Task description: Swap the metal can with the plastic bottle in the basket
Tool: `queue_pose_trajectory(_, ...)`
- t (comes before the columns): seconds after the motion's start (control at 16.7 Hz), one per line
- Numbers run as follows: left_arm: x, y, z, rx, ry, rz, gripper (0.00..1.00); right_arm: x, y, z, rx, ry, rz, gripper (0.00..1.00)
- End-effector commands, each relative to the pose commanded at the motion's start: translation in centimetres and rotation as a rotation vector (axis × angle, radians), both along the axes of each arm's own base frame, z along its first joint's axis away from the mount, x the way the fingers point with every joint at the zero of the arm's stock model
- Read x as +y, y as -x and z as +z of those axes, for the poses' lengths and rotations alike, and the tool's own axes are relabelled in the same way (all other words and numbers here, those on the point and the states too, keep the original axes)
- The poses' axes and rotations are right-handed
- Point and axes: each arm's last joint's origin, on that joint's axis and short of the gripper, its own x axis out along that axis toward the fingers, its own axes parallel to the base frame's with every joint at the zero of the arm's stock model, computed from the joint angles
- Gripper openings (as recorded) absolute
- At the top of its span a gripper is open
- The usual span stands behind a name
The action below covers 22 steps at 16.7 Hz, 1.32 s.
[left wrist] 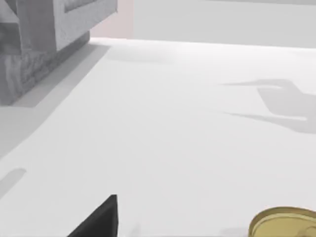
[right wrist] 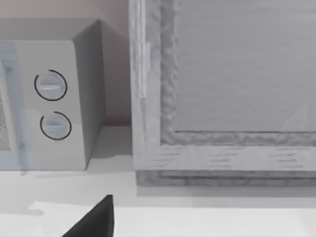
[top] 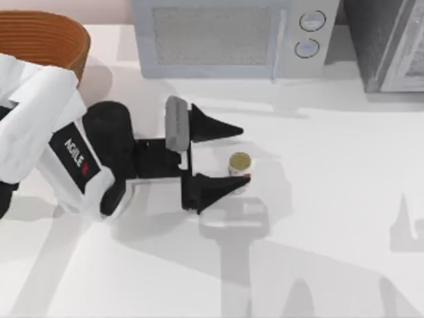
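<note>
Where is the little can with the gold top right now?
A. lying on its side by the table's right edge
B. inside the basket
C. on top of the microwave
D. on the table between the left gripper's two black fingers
D. In the top view the metal can stands upright on the white table, between the open fingers of the left gripper, far from the basket.

A grey microwave (top: 235, 36) stands at the back of the white table (top: 331, 199), its two round dials (top: 311, 21) stacked one above the other at its right end. Just beside the microwave, to its right, sits a grey box-like cabinet (top: 391, 43) with a framed front panel (right wrist: 237, 69). A pale pink wall (right wrist: 49, 9) rises behind the microwave
</note>
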Motion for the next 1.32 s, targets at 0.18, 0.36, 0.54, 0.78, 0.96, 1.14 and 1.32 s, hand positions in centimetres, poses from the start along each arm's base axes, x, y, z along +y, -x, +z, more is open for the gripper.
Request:
queue_pose_trajectory(0.18, 2.3, 0.1, 3.3, 0.048, -0.021, 0.15, 1.0, 0.0, 0.0, 0.0, 0.0, 0.0, 0.0, 1.0)
queue_pose_trajectory(0.36, 5.2, 1.4, 8.6, 0.069, -0.039, 0.344, 1.0, 0.0, 0.0, 0.0, 0.0, 0.0, 0.0, 1.0)
queue_pose_trajectory(0.54, 8.5, 4.8, 14.5, 0.053, -0.045, 0.56, 1.0, 0.0, 0.0, 0.0, 0.0, 0.0, 0.0, 1.0)
queue_pose_trajectory(0.78, 12.2, 12.3, 19.9, 0.005, -0.04, 0.856, 1.0, 0.0, 0.0, 0.0, 0.0, 0.0, 0.0, 1.0)
queue_pose_trajectory(0.96, 14.1, 18.4, 20.5, -0.033, -0.027, 1.062, 1.0, 0.0, 0.0, 0.0, 0.0, 0.0, 0.0, 1.0)
queue_pose_trajectory(1.14, 15.2, 22.9, 18.9, -0.059, -0.011, 1.239, 1.0, 0.0, 0.0, 0.0, 0.0, 0.0, 0.0, 1.0)
queue_pose_trajectory(1.32, 15.9, 25.3, 16.4, -0.063, -0.005, 1.378, 1.0, 0.0, 0.0, 0.0, 0.0, 0.0, 0.0, 1.0)
